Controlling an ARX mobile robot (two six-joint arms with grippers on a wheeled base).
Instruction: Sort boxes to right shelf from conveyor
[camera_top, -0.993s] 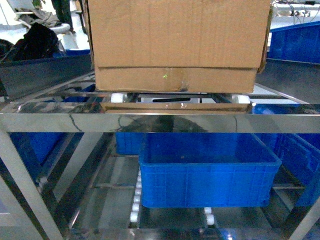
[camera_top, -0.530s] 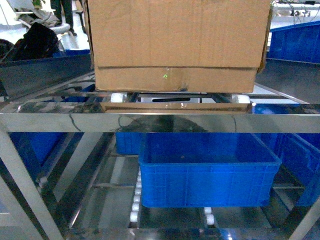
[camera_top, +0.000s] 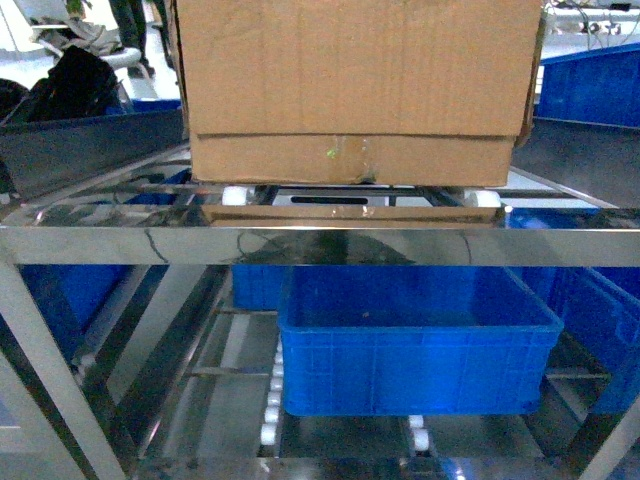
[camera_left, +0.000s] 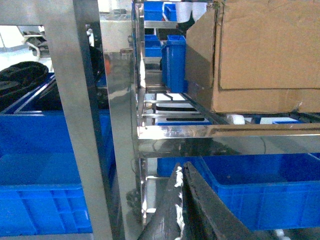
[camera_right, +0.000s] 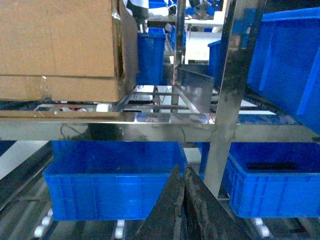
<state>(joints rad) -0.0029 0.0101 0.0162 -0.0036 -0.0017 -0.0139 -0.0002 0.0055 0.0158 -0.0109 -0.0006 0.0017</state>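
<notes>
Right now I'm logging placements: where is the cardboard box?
In the head view the cardboard box sits top centre on the steel rack's upper roller tier, directly above a blue crate.

Head faces shelf (camera_top: 320, 243) close, wrists flank, sharing box (camera_top: 350, 90)

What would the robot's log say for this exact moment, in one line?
cardboard box: on steel rack rollers | left gripper: shut, empty | right gripper: shut, empty

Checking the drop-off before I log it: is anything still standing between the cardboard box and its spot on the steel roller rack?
Nothing visible does. The cardboard box already sits on the rack's top tier, resting on the white rollers. Both end effectors are closed, empty and below that tier, in front of the blue crate.
</notes>
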